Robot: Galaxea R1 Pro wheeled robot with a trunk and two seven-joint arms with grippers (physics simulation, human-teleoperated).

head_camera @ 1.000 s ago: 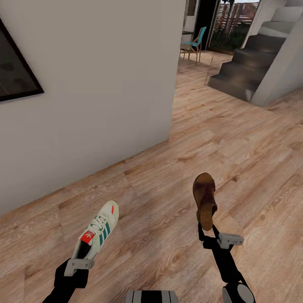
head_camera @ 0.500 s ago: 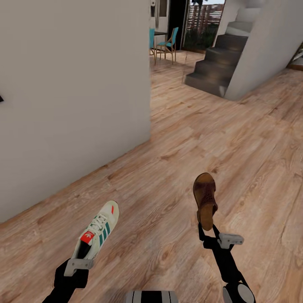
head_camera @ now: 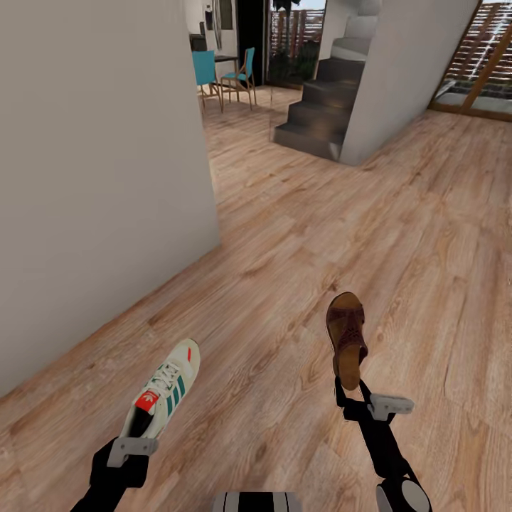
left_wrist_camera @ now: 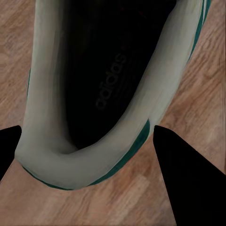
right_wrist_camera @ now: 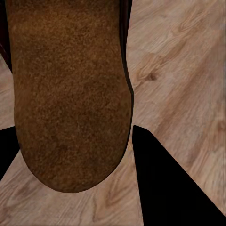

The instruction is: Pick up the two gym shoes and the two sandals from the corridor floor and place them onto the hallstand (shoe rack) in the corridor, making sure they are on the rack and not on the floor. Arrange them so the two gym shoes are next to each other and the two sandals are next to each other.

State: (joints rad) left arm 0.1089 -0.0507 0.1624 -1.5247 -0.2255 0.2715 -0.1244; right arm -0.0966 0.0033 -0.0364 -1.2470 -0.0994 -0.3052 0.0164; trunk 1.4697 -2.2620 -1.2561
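My left gripper (head_camera: pixel 139 427) is shut on the heel of a cream-white gym shoe (head_camera: pixel 163 390) with green stripes, held above the corridor floor (head_camera: pixel 284 242). The left wrist view looks into that gym shoe's dark opening (left_wrist_camera: pixel 103 80), with a black finger (left_wrist_camera: pixel 188 179) on each side of the heel. My right gripper (head_camera: pixel 350 395) is shut on the heel end of a dark brown sandal (head_camera: pixel 346 338), toe pointing away from me. Its suede footbed (right_wrist_camera: pixel 70 94) shows between the black fingers (right_wrist_camera: pixel 165 179) in the right wrist view. The hallstand is out of view.
A plain pale wall (head_camera: pixel 99 178) runs along the left and ends at a corner. Beyond it stand turquoise chairs (head_camera: pixel 242 67) at a dark table. Dark stairs (head_camera: pixel 316 117) rise at the back centre beside a white wall (head_camera: pixel 405 71). Wood floor stretches to the right.
The whole view has swung: the wall corner, chairs and stairs have slid left, and a slatted window area has come in at the top right. Both arms hold their shoes as before.
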